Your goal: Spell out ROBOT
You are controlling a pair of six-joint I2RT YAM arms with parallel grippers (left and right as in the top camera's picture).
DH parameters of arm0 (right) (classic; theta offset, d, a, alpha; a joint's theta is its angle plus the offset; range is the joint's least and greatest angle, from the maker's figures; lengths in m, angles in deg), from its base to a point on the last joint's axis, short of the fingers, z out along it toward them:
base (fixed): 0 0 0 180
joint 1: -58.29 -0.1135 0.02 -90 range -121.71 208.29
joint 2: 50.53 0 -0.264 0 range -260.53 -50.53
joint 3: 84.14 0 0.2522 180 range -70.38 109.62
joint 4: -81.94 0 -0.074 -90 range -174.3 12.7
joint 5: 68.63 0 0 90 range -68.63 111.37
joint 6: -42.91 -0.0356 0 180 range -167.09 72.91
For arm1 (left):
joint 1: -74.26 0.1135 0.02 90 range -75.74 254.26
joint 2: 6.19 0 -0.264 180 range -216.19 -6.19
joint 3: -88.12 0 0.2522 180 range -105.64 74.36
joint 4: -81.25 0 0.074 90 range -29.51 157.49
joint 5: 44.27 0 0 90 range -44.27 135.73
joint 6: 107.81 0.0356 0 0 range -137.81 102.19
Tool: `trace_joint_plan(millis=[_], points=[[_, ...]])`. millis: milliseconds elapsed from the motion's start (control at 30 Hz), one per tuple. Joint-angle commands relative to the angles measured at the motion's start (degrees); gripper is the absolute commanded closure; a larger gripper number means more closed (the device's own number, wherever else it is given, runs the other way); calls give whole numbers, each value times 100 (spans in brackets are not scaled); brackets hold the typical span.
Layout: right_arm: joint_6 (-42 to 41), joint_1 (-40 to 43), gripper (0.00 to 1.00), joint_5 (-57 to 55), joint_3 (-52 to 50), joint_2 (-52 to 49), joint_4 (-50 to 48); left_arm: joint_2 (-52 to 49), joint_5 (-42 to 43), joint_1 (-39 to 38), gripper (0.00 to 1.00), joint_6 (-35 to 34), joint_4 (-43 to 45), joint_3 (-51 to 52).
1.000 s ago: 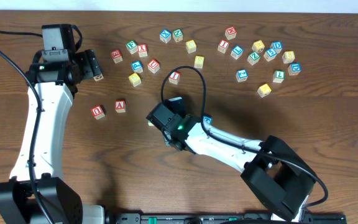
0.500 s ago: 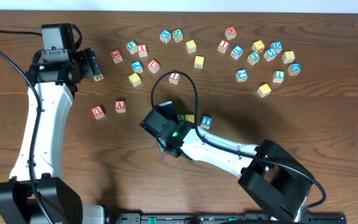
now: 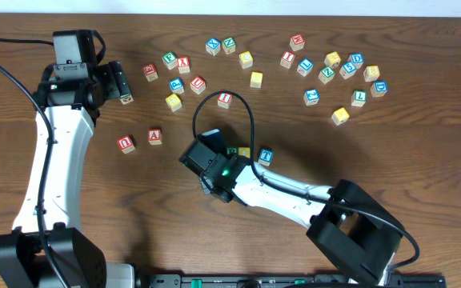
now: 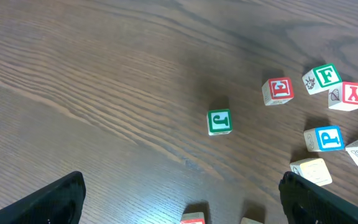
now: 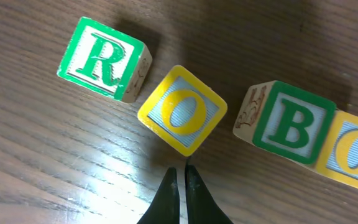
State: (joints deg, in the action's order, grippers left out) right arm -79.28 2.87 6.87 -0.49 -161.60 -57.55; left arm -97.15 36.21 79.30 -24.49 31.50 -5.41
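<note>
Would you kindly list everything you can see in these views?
R block: one, green, start of the word row.
O blocks: two, yellow, one turned cornerwise after R, one against B's far side.
B block: one, green, third in the row.
T block: one, blue, end of the row, slightly apart.
Loose blocks: roughly two dozen, mixed colours, scattered on the table.
Table: one, brown wood.
Left claw: one, black, open, near the green J block.
Right claw: one, black, shut, at the turned O's corner.
</note>
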Motion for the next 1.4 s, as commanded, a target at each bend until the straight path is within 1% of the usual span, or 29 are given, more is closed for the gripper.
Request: trace_joint_plan(millis=[0, 1367], points=[[105, -15, 99, 72, -31, -157, -22, 31, -11, -7, 2, -46, 22, -103], [116, 37, 99, -103, -28, -157, -15, 28, -11, -7, 2, -46, 24, -103]])
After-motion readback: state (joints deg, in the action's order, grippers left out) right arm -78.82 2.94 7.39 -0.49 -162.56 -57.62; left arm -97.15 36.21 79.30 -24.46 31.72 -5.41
